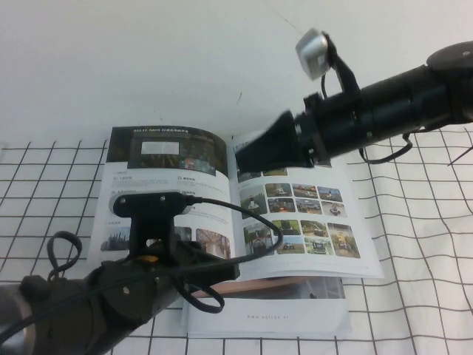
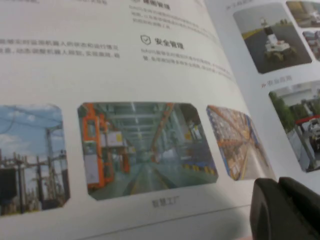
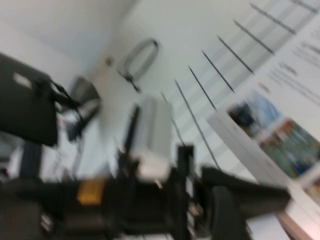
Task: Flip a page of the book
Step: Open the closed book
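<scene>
The right tool (image 1: 247, 157) is hovering over the far edge of the book (image 1: 295, 214); whether its fingers are parted cannot be told. The left tool (image 1: 214, 270) is hovering over the near edge of the left-hand page (image 1: 166, 196), grip state not discernible. The thin glossy book is lying open on a white grid-lined surface (image 1: 421, 244), atop a white booklet (image 1: 266, 316).

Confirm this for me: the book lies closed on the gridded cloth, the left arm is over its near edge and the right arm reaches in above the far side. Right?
Not quite: the book lies open, both pages showing in the high view. The rest holds: it is on the gridded cloth, the left gripper sits at its near edge, and the right gripper reaches in above the far side.
</scene>
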Available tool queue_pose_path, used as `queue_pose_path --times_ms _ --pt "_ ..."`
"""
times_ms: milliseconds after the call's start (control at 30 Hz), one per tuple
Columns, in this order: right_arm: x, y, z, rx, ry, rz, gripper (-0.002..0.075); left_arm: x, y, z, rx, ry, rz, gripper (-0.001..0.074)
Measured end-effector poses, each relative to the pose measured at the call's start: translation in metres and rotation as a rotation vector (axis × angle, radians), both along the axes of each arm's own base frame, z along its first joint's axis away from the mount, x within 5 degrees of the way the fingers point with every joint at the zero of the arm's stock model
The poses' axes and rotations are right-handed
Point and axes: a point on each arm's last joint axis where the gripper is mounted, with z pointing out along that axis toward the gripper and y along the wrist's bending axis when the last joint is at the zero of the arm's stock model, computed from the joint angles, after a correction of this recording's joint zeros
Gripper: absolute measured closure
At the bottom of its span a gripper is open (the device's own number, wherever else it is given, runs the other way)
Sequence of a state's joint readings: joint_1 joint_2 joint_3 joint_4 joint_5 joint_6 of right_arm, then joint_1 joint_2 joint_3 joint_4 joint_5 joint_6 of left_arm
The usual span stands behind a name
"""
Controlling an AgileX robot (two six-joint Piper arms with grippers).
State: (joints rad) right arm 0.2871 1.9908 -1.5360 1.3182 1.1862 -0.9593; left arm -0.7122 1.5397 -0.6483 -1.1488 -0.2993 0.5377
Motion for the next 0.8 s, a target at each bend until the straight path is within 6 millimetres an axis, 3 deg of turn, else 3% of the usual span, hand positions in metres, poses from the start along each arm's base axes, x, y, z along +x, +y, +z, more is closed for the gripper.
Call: queue_pose_path --times_ms 133,200,333,500,800 --pt "-0.003 -0.014 -0.028 -0.324 -0.027 0.042 0.0447 0.004 0.007 -0.009 -0.016 0.090 0.000 0.0737" --pt "0.000 -0.025 -0.043 -0.497 -0.029 -0.001 0.0563 0.007 0.011 -0.016 -0.016 0.134 0.005 0.0737" --pt "0.004 -0.037 -0.069 -0.669 -0.011 -0.053 0.0693 0.010 0.014 -0.028 -0.003 0.185 0.013 0.0737" --pt "0.008 -0.038 -0.095 -0.710 0.044 -0.057 0.0720 0.012 0.014 -0.040 0.017 0.225 0.015 0.0737" --pt "0.012 -0.037 -0.126 -0.736 0.104 -0.058 0.0725 0.013 0.013 -0.044 0.022 0.239 0.011 0.0737"
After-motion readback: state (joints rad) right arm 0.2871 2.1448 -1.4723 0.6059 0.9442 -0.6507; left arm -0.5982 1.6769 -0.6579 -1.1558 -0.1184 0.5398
